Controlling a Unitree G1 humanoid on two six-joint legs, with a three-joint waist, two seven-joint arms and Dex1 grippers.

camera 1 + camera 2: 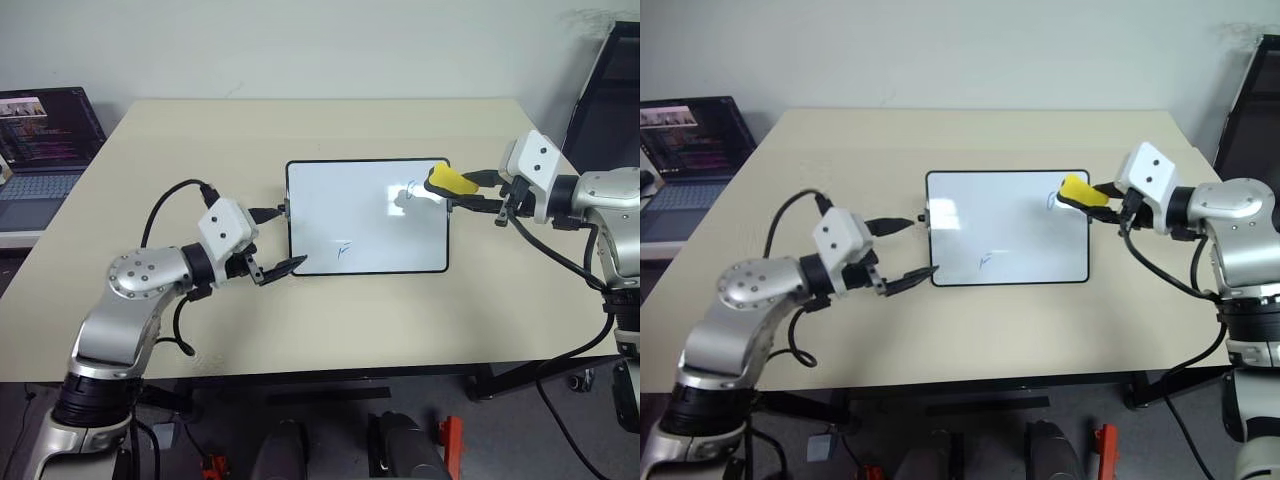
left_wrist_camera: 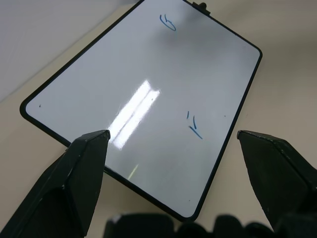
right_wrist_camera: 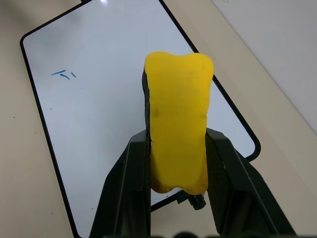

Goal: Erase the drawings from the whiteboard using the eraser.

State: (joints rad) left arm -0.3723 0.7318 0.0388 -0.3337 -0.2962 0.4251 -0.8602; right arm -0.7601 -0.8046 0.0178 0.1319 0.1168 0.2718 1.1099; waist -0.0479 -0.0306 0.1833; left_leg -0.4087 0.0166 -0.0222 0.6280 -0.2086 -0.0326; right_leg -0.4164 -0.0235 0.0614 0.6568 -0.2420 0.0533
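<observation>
Right claw (image 1: 470, 192) clenched on eraser (image 1: 449, 181), hovering over whiteboard (image 1: 340, 215) right edge, frame centre. Loop mark (image 1: 409, 189) just left of eraser, F mark (image 1: 343, 250) lower left. Left claw (image 1: 277, 241) released, at board's left edge. Left arm nearer, imo.

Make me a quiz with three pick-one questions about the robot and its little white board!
1. Where is the laptop?
A. on the whiteboard
B. beside the table's left edge
C. under the table

2. What colour are the drawings on the whiteboard?
A. red
B. green
C. blue

3. What is the right pincer doing?
A. squeezing the eraser
B. standing open with nothing in it
C. gripping the board's frame

Answers:
1 B, it stands off the table at the far left.
2 C, the marks are thin blue lines.
3 A, both fingers press the yellow block in the right wrist view; the left pincer is the open one.
</observation>
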